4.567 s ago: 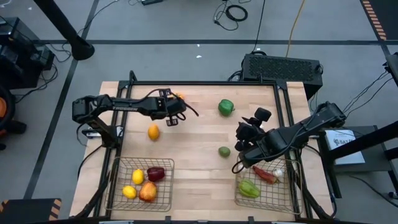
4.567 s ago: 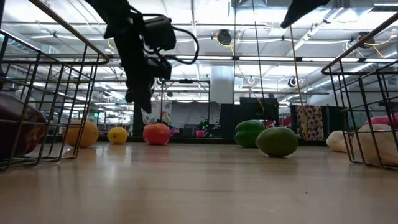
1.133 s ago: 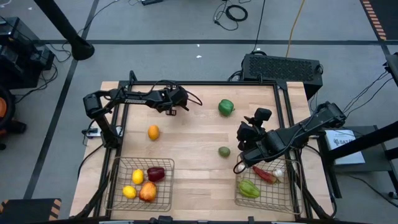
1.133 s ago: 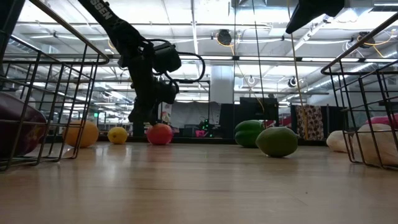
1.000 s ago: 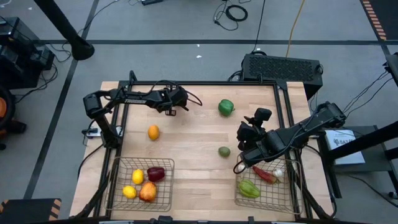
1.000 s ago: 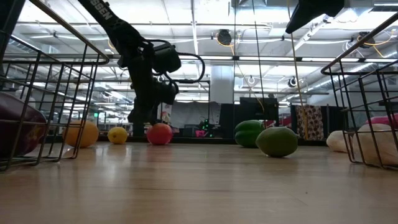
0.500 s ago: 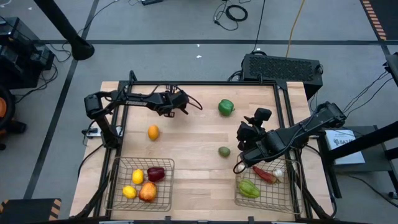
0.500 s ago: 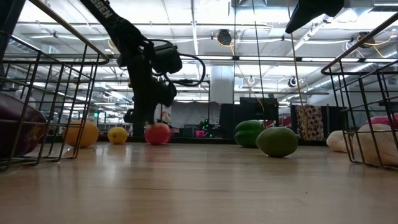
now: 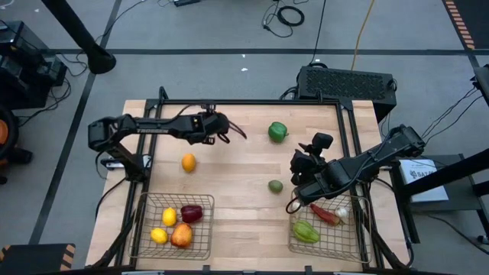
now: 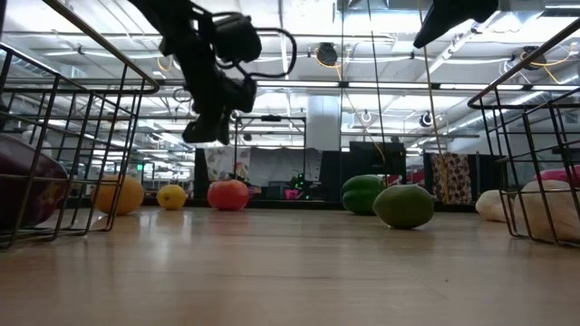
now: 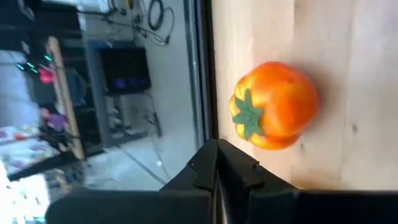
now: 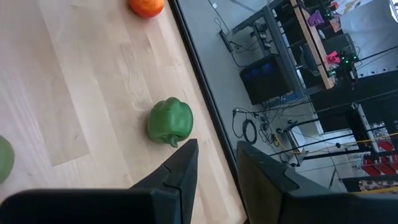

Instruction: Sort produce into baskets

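Note:
A red-orange fruit with a green stem (image 11: pixel 273 106) lies on the wood near the table's far edge; it also shows in the low view (image 10: pixel 228 195). My left gripper (image 11: pixel 217 168) is shut and empty, raised above it (image 10: pixel 207 134) at the far left (image 9: pixel 218 126). My right gripper (image 12: pixel 214 165) is open and empty, held high over the table's right half (image 9: pixel 296 162). An orange (image 9: pixel 188 162), a green pepper (image 9: pixel 277 131) and a round green fruit (image 9: pixel 275 186) lie loose on the table.
The left wire basket (image 9: pixel 145 197) at the near left holds yellow, dark red and red-yellow pieces. The right wire basket (image 9: pixel 359 252) at the near right holds a green pepper, a red chili and a white piece. A dark frame (image 9: pixel 252 101) edges the table's far side.
My left gripper has risen a little near the red-orange fruit. The fruit stays on the table.

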You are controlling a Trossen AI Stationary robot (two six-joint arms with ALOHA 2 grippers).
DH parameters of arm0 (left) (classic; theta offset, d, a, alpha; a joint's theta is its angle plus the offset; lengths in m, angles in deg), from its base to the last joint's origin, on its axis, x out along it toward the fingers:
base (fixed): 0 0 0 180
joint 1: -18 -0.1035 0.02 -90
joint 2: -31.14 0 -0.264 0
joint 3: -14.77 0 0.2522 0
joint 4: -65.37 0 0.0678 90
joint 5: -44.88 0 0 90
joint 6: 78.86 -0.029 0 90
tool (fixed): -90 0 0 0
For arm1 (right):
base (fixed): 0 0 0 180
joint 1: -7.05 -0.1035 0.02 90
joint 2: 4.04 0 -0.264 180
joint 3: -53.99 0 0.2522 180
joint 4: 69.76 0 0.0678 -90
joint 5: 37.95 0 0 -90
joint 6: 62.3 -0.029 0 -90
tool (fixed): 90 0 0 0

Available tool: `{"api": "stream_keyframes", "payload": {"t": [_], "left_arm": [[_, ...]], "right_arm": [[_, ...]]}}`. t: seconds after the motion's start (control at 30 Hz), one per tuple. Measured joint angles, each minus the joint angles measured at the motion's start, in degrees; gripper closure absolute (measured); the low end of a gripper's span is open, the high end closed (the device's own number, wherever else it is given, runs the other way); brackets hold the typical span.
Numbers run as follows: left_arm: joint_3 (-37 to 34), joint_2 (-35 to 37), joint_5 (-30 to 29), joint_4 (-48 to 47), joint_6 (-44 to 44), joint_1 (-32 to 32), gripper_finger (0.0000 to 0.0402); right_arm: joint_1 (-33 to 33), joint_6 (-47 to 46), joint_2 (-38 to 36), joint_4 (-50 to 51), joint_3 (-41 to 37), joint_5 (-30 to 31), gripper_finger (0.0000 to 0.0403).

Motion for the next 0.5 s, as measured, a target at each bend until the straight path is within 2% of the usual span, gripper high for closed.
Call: {"api": "stream_keyframes", "payload": {"t": [0.17,0.37,0.5], "left_arm": [[-0.05,-0.7,4.08,-0.29,7.68,-3.09,0.033],[-1.55,-0.57,4.0,0.16,13.51,-2.28,0.0251],[-2.73,-0.79,1.61,0.12,14.56,-3.11,0.0228]], "right_arm": [[0.01,0.0,0.0,-0.01,0.0,-0.12,0.03],[0.19,0.9,0.0,-0.05,0.0,-0.12,0.03],[0.23,1.02,0.0,-0.66,0.0,-0.13,0.03]]}}
